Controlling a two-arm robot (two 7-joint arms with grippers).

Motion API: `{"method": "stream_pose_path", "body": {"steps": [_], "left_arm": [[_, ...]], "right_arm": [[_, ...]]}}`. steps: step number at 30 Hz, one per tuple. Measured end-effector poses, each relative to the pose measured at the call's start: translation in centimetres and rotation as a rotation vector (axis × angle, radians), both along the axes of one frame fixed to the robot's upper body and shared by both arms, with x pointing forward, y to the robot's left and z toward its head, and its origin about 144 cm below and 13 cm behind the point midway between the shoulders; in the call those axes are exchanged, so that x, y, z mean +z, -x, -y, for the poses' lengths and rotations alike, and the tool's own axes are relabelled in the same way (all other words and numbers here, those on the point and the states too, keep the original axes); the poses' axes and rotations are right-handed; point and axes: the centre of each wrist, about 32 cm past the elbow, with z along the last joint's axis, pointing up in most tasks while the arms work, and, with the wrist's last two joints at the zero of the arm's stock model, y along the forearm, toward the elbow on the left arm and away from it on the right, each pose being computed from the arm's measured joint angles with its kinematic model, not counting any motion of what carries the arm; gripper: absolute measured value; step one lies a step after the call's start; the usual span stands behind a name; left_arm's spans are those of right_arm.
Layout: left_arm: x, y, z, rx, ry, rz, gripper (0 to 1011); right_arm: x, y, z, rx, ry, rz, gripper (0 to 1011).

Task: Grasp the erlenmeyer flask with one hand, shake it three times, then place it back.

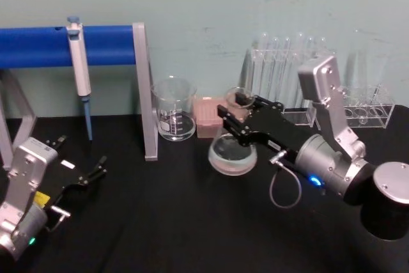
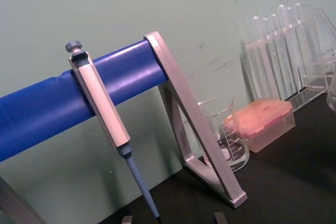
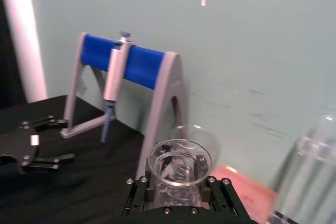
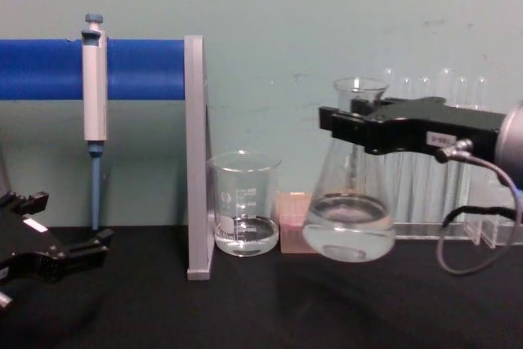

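Observation:
The erlenmeyer flask (image 1: 233, 155) is clear glass with a little clear liquid in its wide base. It is held upright in the air above the black table. My right gripper (image 1: 239, 116) reaches in from the right and is shut on its narrow neck just under the rim. In the chest view the flask (image 4: 350, 218) hangs from the black fingers (image 4: 368, 130), its base well above the tabletop. The right wrist view looks down on the flask's rim (image 3: 179, 157), clamped between the jaws. My left gripper (image 1: 101, 165) rests open and empty low at the near left.
A glass beaker (image 1: 174, 110) with some liquid stands left of the flask, a pink tip box (image 1: 208, 116) just behind it. A pipette (image 1: 79, 62) hangs on the blue-barred stand (image 1: 144, 94). Test tube racks (image 1: 287, 75) line the back right.

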Motion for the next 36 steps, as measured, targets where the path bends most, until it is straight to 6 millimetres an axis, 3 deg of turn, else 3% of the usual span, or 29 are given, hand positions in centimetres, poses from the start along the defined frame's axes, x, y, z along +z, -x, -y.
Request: {"method": "stream_pose_path", "body": {"steps": [17,36], "left_arm": [[0.0,0.0,0.0,0.0,0.0,0.0,1000],[0.0,0.0,0.0,0.0,0.0,0.0,1001]], "right_arm": [[0.0,1.4,2.3,-0.152,0.007,-0.003,457],[-0.1,2.1,3.2,-0.226,0.005,-0.005,457]]}}
